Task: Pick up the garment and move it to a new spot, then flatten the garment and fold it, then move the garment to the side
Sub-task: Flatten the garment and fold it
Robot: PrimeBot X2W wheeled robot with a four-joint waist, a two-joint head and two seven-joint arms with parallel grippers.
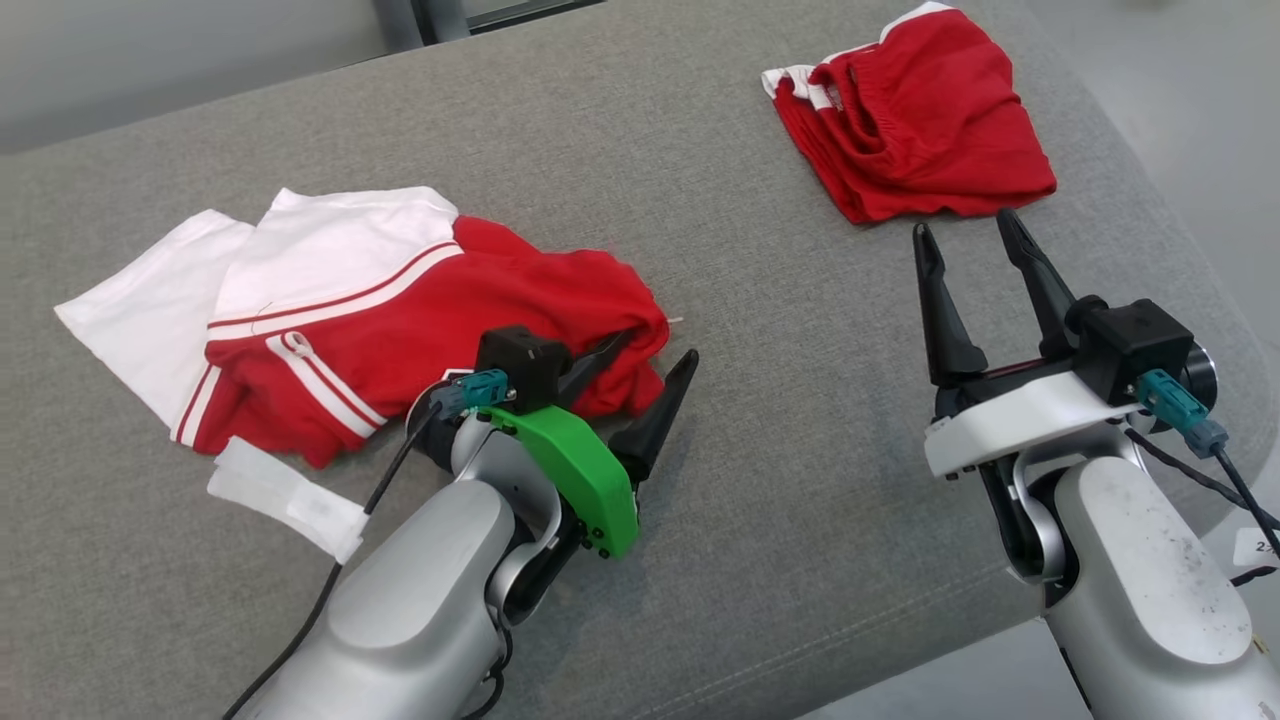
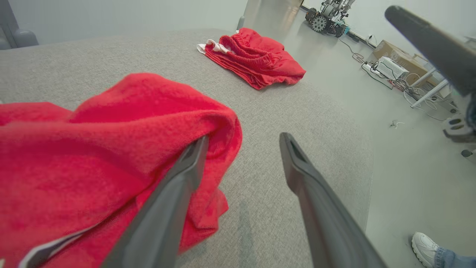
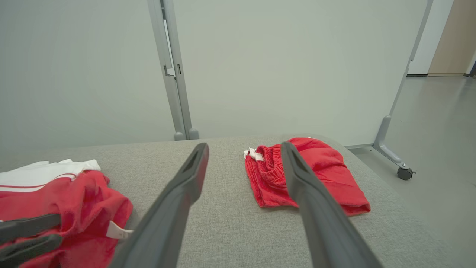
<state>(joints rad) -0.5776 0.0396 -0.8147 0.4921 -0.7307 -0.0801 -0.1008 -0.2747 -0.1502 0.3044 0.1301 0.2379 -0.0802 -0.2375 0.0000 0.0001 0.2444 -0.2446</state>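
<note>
While gaping at the hem of the garment (image 1: 400, 300), nine o'clock: left pincer (image 1: 655, 350), one tip against cloth, poised to grab and flatten; right pincer (image 1: 962, 225) gaping too, idle, four o'clock.

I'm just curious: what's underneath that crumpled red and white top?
The grey padded surface shows around the top; one finger of the left claw touches its red fold. Anything beneath is covered.

Top (image 1: 380, 300) at cushion (image 1: 650, 180) left, folded shorts (image 1: 920, 130) behind at right, well apart
</note>
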